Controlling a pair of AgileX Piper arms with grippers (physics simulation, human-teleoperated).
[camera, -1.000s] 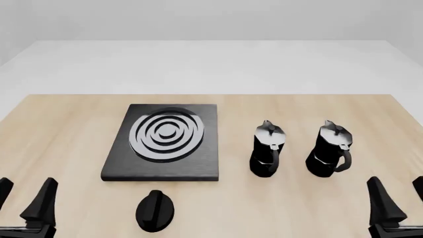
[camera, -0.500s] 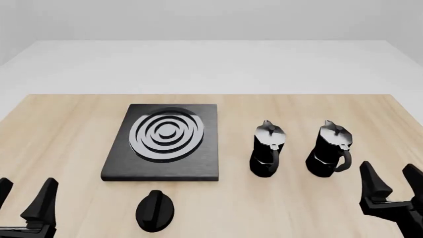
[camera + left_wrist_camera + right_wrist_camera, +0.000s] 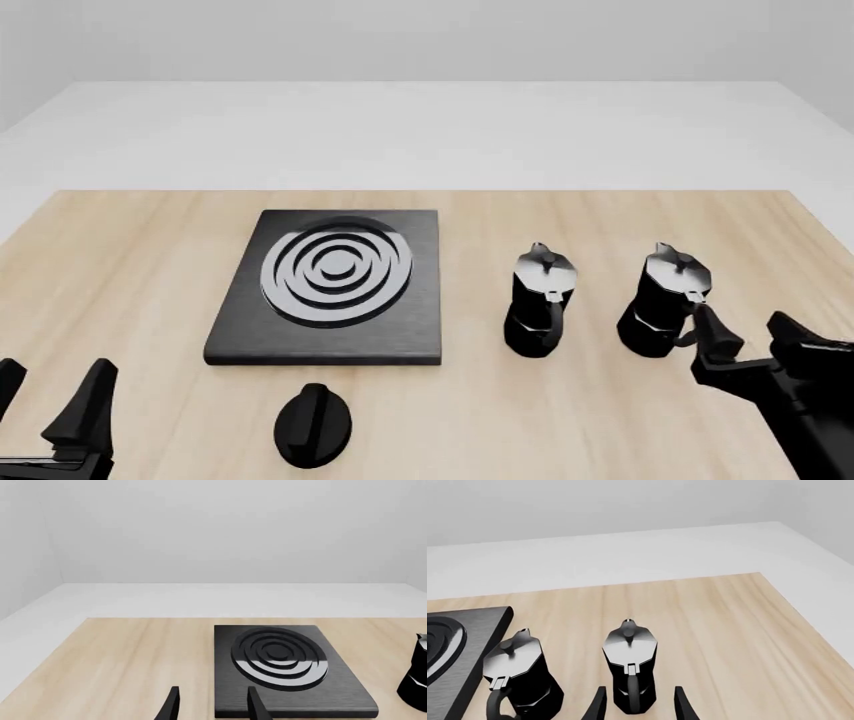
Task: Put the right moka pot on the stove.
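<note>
Pot [image 3: 629,665] on the right stands right of the stove [image 3: 331,290]; my right gripper [image 3: 637,705] is released, so I centre its handle between both fingers.

Right moka pot [image 3: 663,302]: small, black, faceted body w/ shiny silver lid + knob on top, curved black handle facing the near edge of the tabletop. Stands upright, lid shut, on bare wood in the right half of the tabletop, nearer the right edge than its look-alike, the 2 apart w/ a gap between. In right wrist view [image 3: 630,666] seen from above, handle toward camera.

Stove [image 3: 334,286]: flat black rect. slab w/ silver-grey concentric burner rings, lies flat left of centre, well apart from the pot. Nothing on it. Also in left wrist view [image 3: 280,668].
</note>
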